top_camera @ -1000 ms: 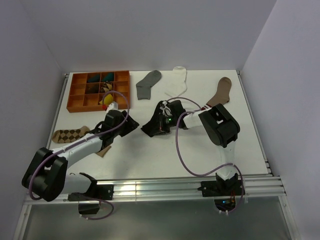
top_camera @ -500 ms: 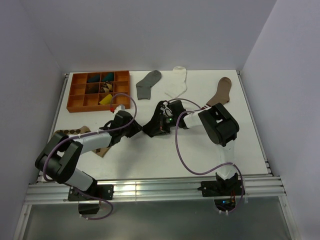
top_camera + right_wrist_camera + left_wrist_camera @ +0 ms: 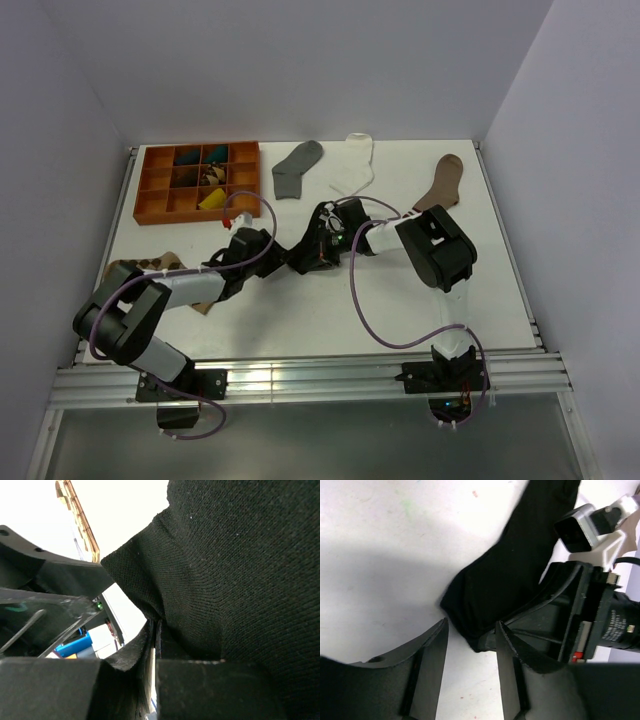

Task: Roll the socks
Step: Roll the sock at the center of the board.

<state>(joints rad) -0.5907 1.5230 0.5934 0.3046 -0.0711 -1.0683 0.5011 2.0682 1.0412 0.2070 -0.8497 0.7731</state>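
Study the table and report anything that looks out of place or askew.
The black sock is bunched, not flat, and pinched in the right gripper. The patterned sock lies partly under the left arm. Nothing looks spilled or damaged.

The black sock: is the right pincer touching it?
Touching. The right wrist view shows the right pincer shut on a fold of the black sock.
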